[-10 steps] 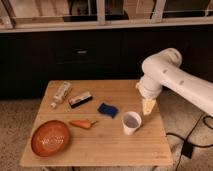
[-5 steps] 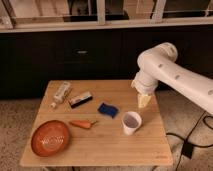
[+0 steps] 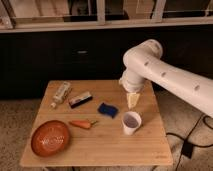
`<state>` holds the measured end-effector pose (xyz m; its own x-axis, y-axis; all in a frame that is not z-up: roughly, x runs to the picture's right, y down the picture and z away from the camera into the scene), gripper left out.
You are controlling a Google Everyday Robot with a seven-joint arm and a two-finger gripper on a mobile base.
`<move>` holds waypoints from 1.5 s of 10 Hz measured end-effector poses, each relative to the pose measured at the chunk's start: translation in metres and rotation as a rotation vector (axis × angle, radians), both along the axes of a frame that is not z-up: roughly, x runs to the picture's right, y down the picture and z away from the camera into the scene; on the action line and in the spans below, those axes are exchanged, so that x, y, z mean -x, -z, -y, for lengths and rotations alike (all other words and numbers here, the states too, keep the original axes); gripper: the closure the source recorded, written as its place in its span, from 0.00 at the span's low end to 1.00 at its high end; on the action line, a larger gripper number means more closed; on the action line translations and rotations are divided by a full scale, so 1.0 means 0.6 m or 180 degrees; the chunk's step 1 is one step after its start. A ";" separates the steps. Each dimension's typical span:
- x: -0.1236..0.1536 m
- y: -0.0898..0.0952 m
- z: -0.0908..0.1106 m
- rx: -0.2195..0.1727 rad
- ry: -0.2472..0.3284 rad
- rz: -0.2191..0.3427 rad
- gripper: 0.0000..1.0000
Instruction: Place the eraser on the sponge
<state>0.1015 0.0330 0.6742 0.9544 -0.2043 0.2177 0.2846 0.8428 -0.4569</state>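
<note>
The eraser [image 3: 80, 99], a flat block with a black base and pale top, lies on the wooden table [image 3: 110, 145] at the back left. A dark blue sponge [image 3: 107, 109] rests to its right, near the table's middle. My gripper [image 3: 132, 101] hangs from the white arm above the table, to the right of the sponge and just behind the cup, holding nothing that I can see. It is well apart from the eraser.
A white paper cup [image 3: 131, 122] stands right of the sponge. An orange carrot [image 3: 81, 124] lies in front of the eraser, an orange-brown plate [image 3: 50, 138] sits at the front left, and a white tube-like bottle [image 3: 61, 93] lies at the back left.
The arm has swung left and slightly back across the table, bringing the gripper closer to the sponge. The objects on the table have not moved.
</note>
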 end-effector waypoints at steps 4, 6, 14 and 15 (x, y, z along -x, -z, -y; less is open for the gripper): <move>0.086 0.000 0.001 -0.0005 0.0135 0.0098 0.20; 0.098 -0.003 0.004 -0.0015 0.0177 0.0112 0.20; 0.218 -0.031 0.006 -0.0064 0.0356 0.0295 0.20; 0.226 -0.036 0.006 -0.0053 0.0381 0.0299 0.20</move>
